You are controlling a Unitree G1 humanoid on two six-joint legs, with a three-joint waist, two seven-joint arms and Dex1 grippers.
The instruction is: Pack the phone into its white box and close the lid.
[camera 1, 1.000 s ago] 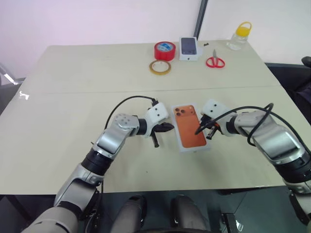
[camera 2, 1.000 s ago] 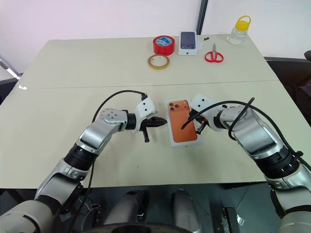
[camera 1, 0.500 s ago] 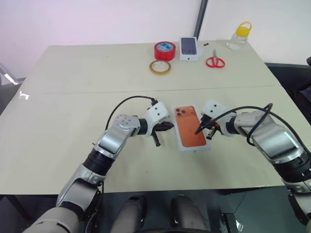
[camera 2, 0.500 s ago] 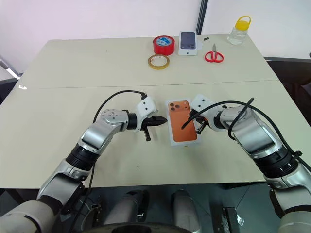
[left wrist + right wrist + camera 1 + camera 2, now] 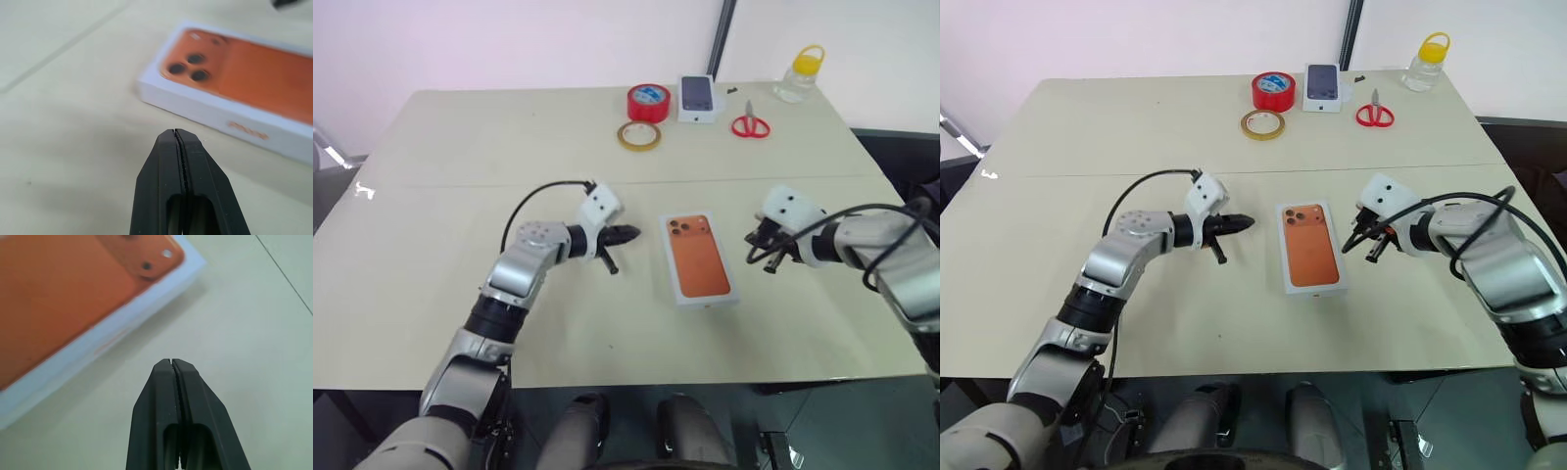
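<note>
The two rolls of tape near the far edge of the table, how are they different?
The red tape roll is bright red, taller, and sits farther back, beside the small white box. The tan tape roll is a pale, thinner, flatter ring and lies nearer the robot. Both are round rings lying flat on the table, close together.

Two head eyes high above, angled down over the table (image 5: 460, 147), boxed lid (image 5: 1311, 245) mid-frame in both. Each wrist camera low, close, facing that lid (image 5: 234, 93).
</note>
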